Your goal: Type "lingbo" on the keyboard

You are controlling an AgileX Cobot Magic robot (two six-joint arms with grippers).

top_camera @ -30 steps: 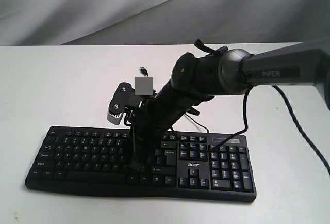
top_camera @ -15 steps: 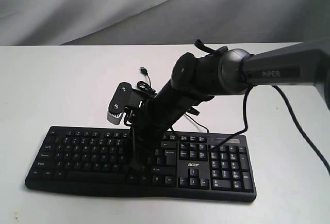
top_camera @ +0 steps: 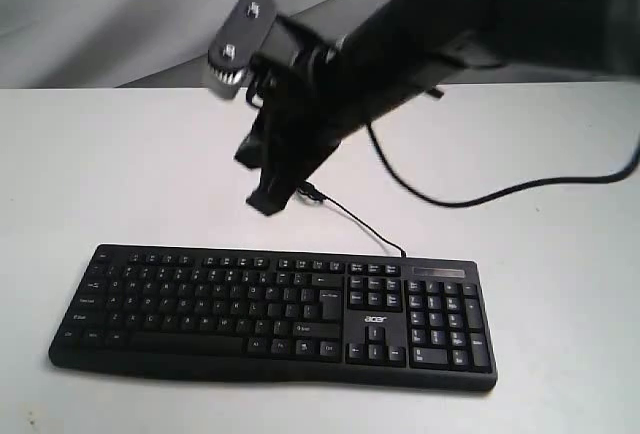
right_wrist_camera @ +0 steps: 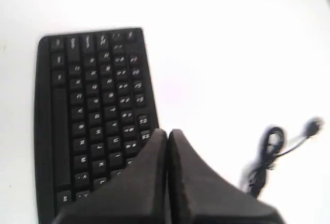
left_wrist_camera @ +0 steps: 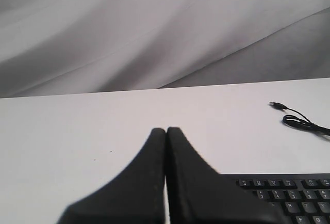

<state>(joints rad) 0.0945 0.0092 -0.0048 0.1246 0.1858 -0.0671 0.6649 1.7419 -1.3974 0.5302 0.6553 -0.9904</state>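
Observation:
The black keyboard (top_camera: pixel 200 299) lies flat near the front of the white table, with its number pad and small white logo on the right. My right gripper (top_camera: pixel 268 201) is shut and empty. It hangs in the air above the table just behind the keyboard's back edge and touches nothing. In the right wrist view the right gripper (right_wrist_camera: pixel 167 132) shows its fingers pressed together over the keyboard (right_wrist_camera: pixel 87 105). My left gripper (left_wrist_camera: pixel 166 130) is shut and empty too, with a corner of the keyboard (left_wrist_camera: pixel 289 198) beside it. The left arm does not show in the exterior view.
The keyboard's thin black cable (top_camera: pixel 355 219) runs back across the table under my right arm; its looped end with the USB plug (left_wrist_camera: pixel 296 121) lies on the bare tabletop. A grey cloth backdrop (top_camera: pixel 120 14) hangs behind the white table (top_camera: pixel 100 164).
My right arm has lifted off the keys, rising up and back from the middle of the keyboard. The keyboard has not moved.

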